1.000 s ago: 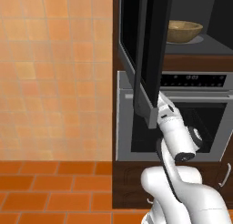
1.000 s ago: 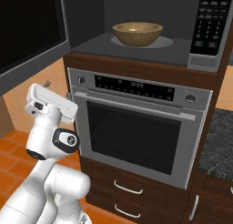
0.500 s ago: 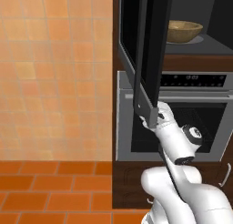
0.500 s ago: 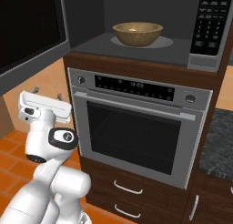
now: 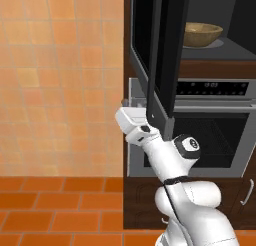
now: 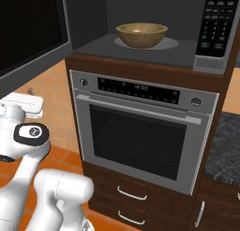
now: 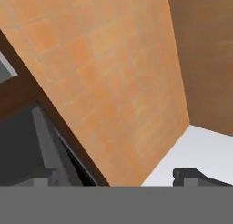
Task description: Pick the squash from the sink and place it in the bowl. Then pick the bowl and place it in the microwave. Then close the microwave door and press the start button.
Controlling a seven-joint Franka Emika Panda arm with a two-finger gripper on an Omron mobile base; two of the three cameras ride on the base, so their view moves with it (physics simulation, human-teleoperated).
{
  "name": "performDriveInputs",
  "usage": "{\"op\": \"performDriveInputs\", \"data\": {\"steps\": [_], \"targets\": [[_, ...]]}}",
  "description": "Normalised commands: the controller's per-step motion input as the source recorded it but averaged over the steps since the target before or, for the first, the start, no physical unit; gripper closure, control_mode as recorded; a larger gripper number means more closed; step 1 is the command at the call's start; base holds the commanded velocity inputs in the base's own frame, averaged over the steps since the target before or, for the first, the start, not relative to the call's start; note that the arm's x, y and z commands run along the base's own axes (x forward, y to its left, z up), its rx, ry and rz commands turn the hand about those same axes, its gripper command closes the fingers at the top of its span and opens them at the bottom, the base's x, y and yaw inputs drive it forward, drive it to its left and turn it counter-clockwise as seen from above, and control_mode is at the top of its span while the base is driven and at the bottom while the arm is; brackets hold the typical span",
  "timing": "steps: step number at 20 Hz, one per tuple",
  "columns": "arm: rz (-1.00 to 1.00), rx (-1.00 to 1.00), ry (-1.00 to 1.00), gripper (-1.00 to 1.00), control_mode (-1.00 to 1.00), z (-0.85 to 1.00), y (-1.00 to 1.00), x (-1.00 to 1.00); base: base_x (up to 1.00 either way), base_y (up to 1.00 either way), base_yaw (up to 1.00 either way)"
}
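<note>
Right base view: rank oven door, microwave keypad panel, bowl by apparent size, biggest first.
1. oven door, by far the largest.
2. microwave keypad panel, though it is cut off by the frame edge.
3. bowl.

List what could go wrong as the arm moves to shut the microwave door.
1. The tool sits low beside the open microwave door, near its bottom corner; a push there might glance off rather than swing the door.
2. The tool stands open and empty, so a finger could catch the door's edge.
3. The bowl rests near the middle of the microwave cavity; the closing door is unlikely to clip it, though its clearance is hard to judge.
</note>
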Motion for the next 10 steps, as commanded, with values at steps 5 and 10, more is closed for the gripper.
{"op": "performDriveInputs", "data": {"steps": [5, 10], "targets": [[-0.42, 0.16, -0.21, -1.00, -1.00, 0.07, 0.74, -0.35, 0.00, 0.00, 0.00], [-0.51, 0.32, -0.08, -1.00, -1.00, -0.03, 0.14, -0.55, 0.00, 0.00, 0.00]]}}
